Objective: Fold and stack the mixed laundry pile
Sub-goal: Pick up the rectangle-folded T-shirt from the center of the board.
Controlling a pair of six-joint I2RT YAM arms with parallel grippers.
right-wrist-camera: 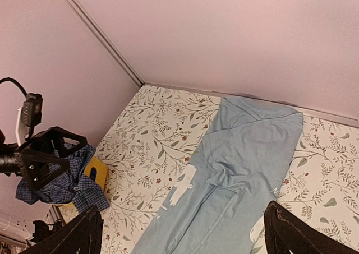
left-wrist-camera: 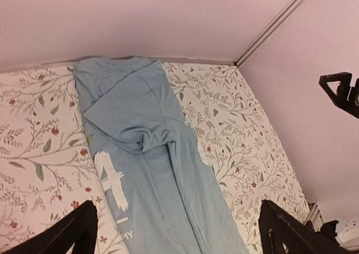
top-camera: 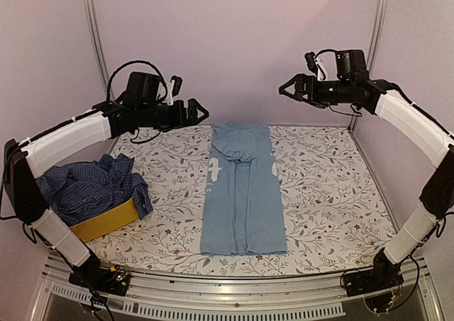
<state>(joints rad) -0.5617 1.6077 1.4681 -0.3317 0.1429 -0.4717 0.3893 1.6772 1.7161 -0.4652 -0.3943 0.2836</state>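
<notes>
Top external view: left gripper (top-camera: 197, 113) hangs splayed, empty, near the far edge of the table (top-camera: 333, 193), checked shirt (top-camera: 89, 186) slumps in the yellow basket (top-camera: 106, 224) at the left edge, light blue T-shirt (top-camera: 241, 193) lies mid-table, soft and limp, probably best pinched at its far corners, right gripper (top-camera: 287, 89) splayed, empty too.

top: high at near edge, looking down over whole surface (top-camera: 319, 186) | wrists: raised, tilted down from left and right | shared: light blue T-shirt (top-camera: 242, 193)

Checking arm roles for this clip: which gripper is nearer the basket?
Left. The left gripper hangs raised behind the basket, toward the middle of the table; the right gripper is raised on the far side of the T-shirt.
</notes>
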